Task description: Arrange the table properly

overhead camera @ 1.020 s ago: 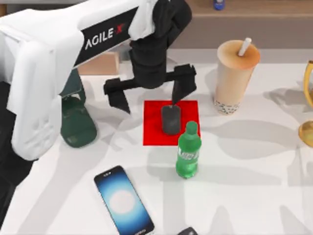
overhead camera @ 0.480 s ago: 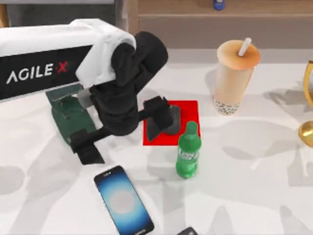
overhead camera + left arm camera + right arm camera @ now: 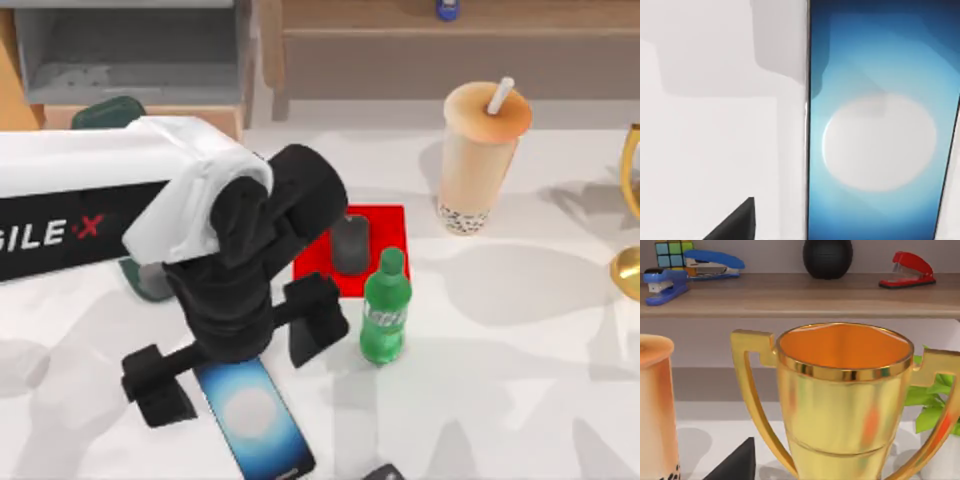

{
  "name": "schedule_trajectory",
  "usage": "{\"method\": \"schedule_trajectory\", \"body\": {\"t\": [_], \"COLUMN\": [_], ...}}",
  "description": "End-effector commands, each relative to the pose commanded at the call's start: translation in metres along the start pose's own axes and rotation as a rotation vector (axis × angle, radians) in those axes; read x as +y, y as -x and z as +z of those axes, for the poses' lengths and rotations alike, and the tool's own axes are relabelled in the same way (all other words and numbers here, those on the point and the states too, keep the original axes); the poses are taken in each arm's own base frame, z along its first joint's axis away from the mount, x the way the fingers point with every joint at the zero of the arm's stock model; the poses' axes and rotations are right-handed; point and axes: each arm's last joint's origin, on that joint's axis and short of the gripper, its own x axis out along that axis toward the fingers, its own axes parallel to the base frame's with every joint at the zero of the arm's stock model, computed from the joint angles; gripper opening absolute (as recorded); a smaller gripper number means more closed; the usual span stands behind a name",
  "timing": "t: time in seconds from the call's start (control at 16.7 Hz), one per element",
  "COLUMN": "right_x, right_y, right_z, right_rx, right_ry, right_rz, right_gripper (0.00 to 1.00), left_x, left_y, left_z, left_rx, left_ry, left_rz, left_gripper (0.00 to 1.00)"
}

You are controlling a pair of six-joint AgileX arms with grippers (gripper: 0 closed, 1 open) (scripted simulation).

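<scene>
L gripper (image 3: 232, 360) hangs low over the smartphone (image 3: 254, 418), fingers spread wide, one either side of the phone's upper end, nothing held. L wrist view: phone screen (image 3: 880, 140) fills much of the frame, lit blue w/ pale disc, lying flat on the table (image 3: 715, 125); one dark fingertip (image 3: 737, 222) pokes in beside it.

Table (image 3: 500, 400) is the white top under everything. Just right of the gripper: green soda bottle (image 3: 385, 307), upright, at the front edge of the red mat (image 3: 385, 228). Dark small cylinder (image 3: 350, 243) stands on the mat. Bubble tea cup (image 3: 478, 155) w/ straw farther right, gold trophy (image 3: 628, 210) at right edge. Dark green object (image 3: 110, 112) behind the arm, near the shelf unit (image 3: 130, 55).

R gripper: can't tell its state. R wrist view shows the trophy (image 3: 845, 400) close, stapler shelf (image 3: 800, 295) behind.
</scene>
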Motion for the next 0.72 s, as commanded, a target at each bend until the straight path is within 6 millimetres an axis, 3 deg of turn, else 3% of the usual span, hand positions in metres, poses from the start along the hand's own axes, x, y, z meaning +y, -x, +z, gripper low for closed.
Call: {"method": "schedule_trajectory", "body": {"t": [0.3,0.72], "right_x": [0.000,0.000], "right_y": [0.000,0.000], "right_z": [0.000,0.000], "right_rx": [0.000,0.000], "right_ry": [0.000,0.000], "right_rz": [0.000,0.000], "right_gripper": [1.00,1.00], "left_x": [-0.001,-0.001], "left_y": [-0.004,-0.059], "left_z": [0.002,0.001], "left_rx": [0.000,-0.001], "left_ry": [0.002,0.000], "left_rz": [0.002,-0.001], "left_gripper": [1.00,1.00]}}
